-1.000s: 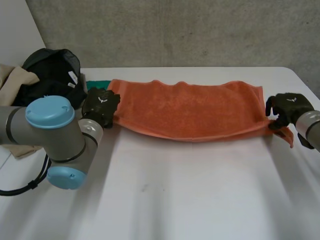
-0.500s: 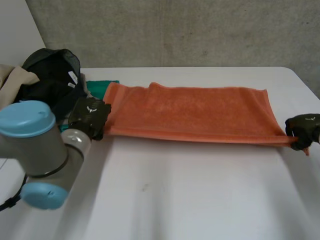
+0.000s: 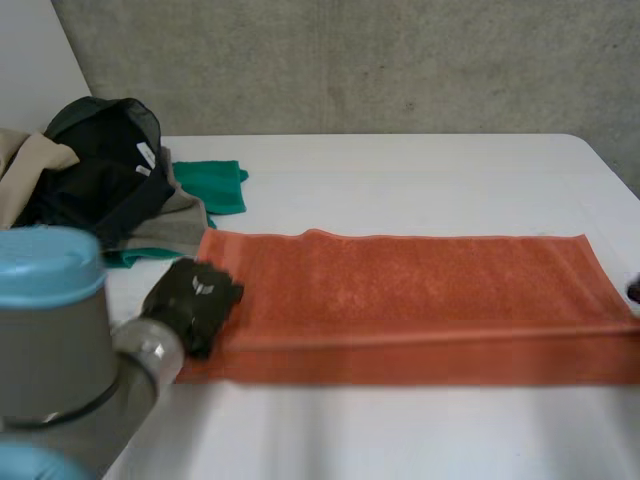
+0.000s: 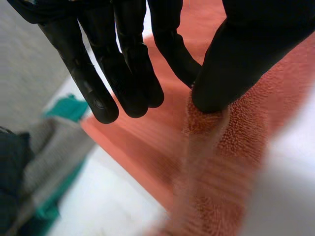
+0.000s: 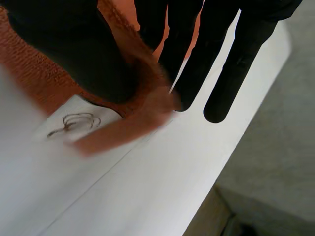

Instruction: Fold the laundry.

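Note:
An orange towel (image 3: 420, 300) lies stretched flat and long across the white table (image 3: 400, 430). My left hand (image 3: 195, 298) is at the towel's left end, near its front corner. In the left wrist view the thumb (image 4: 236, 59) and a finger pinch a raised fold of the towel (image 4: 206, 128), while the other fingers hang straight. My right hand (image 3: 634, 290) is at the towel's right end. In the right wrist view its thumb (image 5: 74, 49) and fingers (image 5: 172, 54) pinch the towel's corner (image 5: 147, 105).
A pile of laundry sits at the back left: a black garment (image 3: 100, 165), a green cloth (image 3: 212, 185), a beige cloth (image 3: 25, 170) and a grey piece (image 3: 170, 225). Beside my right hand the table's edge (image 5: 216, 167) drops away.
Both hands have drawn the towel toward the near side and pulled it taut and flat. The right hand has closed on the corner and moved further right.

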Controlling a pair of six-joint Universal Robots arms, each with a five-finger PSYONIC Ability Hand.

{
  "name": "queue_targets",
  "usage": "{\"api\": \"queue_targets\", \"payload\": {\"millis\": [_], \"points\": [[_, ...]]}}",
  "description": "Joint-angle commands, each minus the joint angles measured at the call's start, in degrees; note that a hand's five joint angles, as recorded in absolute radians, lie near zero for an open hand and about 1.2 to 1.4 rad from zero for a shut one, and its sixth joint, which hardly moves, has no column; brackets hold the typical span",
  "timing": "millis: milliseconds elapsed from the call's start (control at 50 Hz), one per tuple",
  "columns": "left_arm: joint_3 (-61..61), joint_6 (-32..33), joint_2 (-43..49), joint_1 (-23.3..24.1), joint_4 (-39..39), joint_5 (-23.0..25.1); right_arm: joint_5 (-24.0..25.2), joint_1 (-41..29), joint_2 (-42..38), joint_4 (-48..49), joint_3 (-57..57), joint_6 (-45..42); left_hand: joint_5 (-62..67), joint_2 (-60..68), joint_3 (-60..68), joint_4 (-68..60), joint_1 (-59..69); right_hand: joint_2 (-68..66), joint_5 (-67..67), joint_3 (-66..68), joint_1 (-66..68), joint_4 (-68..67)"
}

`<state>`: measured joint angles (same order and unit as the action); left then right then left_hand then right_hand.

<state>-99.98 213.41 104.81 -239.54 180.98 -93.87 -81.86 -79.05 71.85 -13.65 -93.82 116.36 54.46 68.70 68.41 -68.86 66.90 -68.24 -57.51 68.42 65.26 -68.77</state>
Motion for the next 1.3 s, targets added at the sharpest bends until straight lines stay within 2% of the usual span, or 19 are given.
{"api": "queue_targets", "payload": {"millis": [20, 220, 360, 380, 400, 420, 440, 460, 500, 620, 680, 720, 780, 860, 1060, 1140, 1200, 1240, 1300], "points": [[15.8, 1.9, 15.1, 0.1, 9.0, -2.0, -0.3, -6.0, -10.7, 9.1, 11.2, 5.4, 15.5, 11.3, 11.6, -11.1, 13.1, -11.8, -12.5, 11.6, 14.7, -11.2], [40.1, 12.5, 34.6, 1.1, 12.9, -6.3, -0.4, -8.8, -24.2, 19.1, 23.8, 5.5, 15.5, 11.3, 11.6, -11.1, 13.1, -11.8, -12.5, 11.6, 14.7, -11.2], [48.7, 14.3, 41.2, 1.2, 17.0, -6.7, -2.9, -9.5, -29.6, 29.2, 28.3, 5.7, 15.5, 11.3, 11.6, -11.1, 13.1, -11.8, -12.5, 11.6, 14.7, -11.2], [48.9, 14.4, 41.4, 1.2, 17.1, -6.5, -3.6, -9.8, -30.0, 29.9, 28.3, 5.7, 15.5, 11.3, 11.6, -11.1, 13.1, 27.5, 26.7, -27.7, -24.5, 28.0], [48.9, 14.4, 41.5, 1.3, 17.2, -6.3, -3.8, -10.2, -30.2, 30.2, 28.3, 5.7, 13.2, 9.0, 9.3, -8.8, 10.8, 58.2, 57.5, -58.4, -55.3, 58.8], [48.7, 14.1, 41.5, 1.4, 17.3, -6.3, -4.4, -10.8, -30.3, 30.3, 28.0, 5.8, -38.9, -43.2, -42.9, 43.3, -41.4, 58.2, 57.5, -58.4, -55.3, 58.8], [48.6, 14.0, 41.4, 1.6, 17.4, -6.3, -4.4, -10.8, -30.3, 30.3, 28.0, 5.8, -54.5, -58.7, -58.4, 58.9, -56.9, 58.2, 57.5, -58.4, -55.3, 58.8], [48.4, 13.9, 41.3, 2.3, 17.6, -6.1, -5.0, -11.6, -29.8, 30.1, 27.7, 6.4, -47.1, -51.4, -51.1, 51.5, -49.6, 58.2, 57.5, -58.4, -55.3, 58.8], [48.3, 13.9, 40.9, 3.2, 17.6, -6.1, -5.5, -12.1, -28.8, 29.7, 27.0, 7.8, -54.5, -58.7, -58.4, 58.9, -56.9, 58.2, 57.5, -58.4, -55.3, 58.8], [43.4, 13.3, 34.0, 4.7, 17.6, -6.4, -5.0, -11.0, -20.5, 26.9, 21.7, 16.4, -54.5, -58.7, -58.4, 58.9, -56.9, 58.2, 57.5, -58.4, -55.3, 58.8], [38.1, 11.9, 30.3, 4.9, 17.6, -6.3, -1.6, -9.4, -14.9, 23.4, 17.5, 21.1, -54.5, -58.7, -58.4, 58.9, -56.9, 58.2, 57.5, -58.4, -55.3, 58.8], [35.0, 10.5, 28.4, 5.0, 17.6, -6.3, 4.0, -6.6, -11.8, 19.1, 14.2, 23.2, -54.5, -58.7, -58.4, 58.9, -56.9, 58.2, 57.5, -58.4, -55.3, 58.8], [29.0, 6.9, 23.0, 5.0, 17.6, -6.1, 10.5, -2.6, -9.9, 14.1, 10.4, 23.2, -54.5, -58.7, -58.4, 58.9, -56.9, 58.2, 57.5, -58.4, -55.3, 58.8], [22.4, 2.5, 18.2, 4.9, 17.7, -5.9, 15.6, 0.7, -9.6, 11.4, 6.3, 23.3, -54.5, -58.7, -58.4, 58.9, -56.9, 51.3, 50.6, -51.5, -48.3, 51.8], [15.3, -0.4, 14.2, 5.0, 18.5, -5.8, 16.0, 4.7, -10.6, 15.6, 3.5, 23.0, -54.5, -58.7, -58.4, 58.9, -56.9, 41.3, 40.6, -41.5, -38.4, 41.9], [14.9, -0.5, 14.4, 5.0, 19.4, -5.8, 15.5, 4.8, -14.5, 17.7, 4.5, 21.9, -54.5, -58.7, -58.4, 58.9, -56.9, 36.8, 36.1, -37.0, -33.8, 37.3], [14.8, -0.5, 14.4, 5.0, 19.3, -5.9, 15.4, 5.0, -17.2, 18.2, 5.7, 20.4, -54.5, -58.7, -58.4, 58.9, -56.9, 23.1, 22.3, -23.2, -20.1, 23.6], [14.6, -0.5, 14.2, 5.0, 19.4, -5.9, 15.0, 5.4, -18.0, 18.4, 6.6, 19.6, -54.5, -58.7, -58.4, 58.9, -56.9, -9.1, -9.8, 8.9, 12.1, -8.6], [13.5, -0.5, 13.2, 5.0, 19.5, -5.9, 11.9, 8.3, -18.1, 18.5, 8.5, 19.3, -54.5, -58.7, -58.4, 58.9, -56.9, -11.8, -12.5, 11.6, 14.7, -11.2]]}}
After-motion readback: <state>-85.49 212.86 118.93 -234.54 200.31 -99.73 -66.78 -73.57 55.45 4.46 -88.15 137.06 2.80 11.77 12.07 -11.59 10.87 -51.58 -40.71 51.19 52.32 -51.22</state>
